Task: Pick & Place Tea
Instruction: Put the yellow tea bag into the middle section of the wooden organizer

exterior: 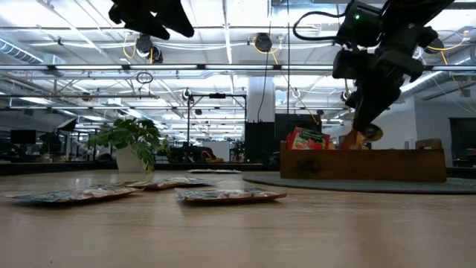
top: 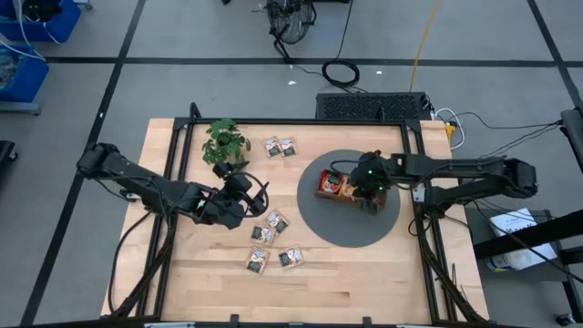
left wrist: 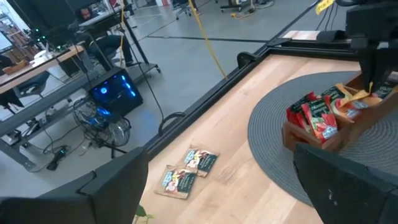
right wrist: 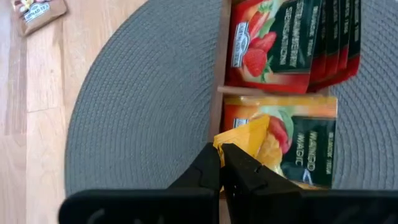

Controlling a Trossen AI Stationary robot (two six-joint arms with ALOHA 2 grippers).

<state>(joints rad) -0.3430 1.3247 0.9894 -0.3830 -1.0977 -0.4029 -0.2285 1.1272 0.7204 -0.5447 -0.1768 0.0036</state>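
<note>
Hovering over the wooden tray (top: pixel 351 191), the right hand (right wrist: pixel 222 163) is clenched on an orange-yellow tea sachet (right wrist: pixel 249 140), seemingly crumpled; it could snag on the divider. Left hand (top: pixel 239 211) hangs released above desk sachets (top: pixel 271 228).

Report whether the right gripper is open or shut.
Shut: the right gripper has its fingers pinched on an orange-yellow sachet over the wooden tray.

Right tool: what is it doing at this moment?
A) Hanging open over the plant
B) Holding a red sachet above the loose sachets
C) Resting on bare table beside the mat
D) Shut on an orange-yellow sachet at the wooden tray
D: the right tool is shut on an orange-yellow sachet at the wooden tray, over its orange-yellow compartment.
</note>
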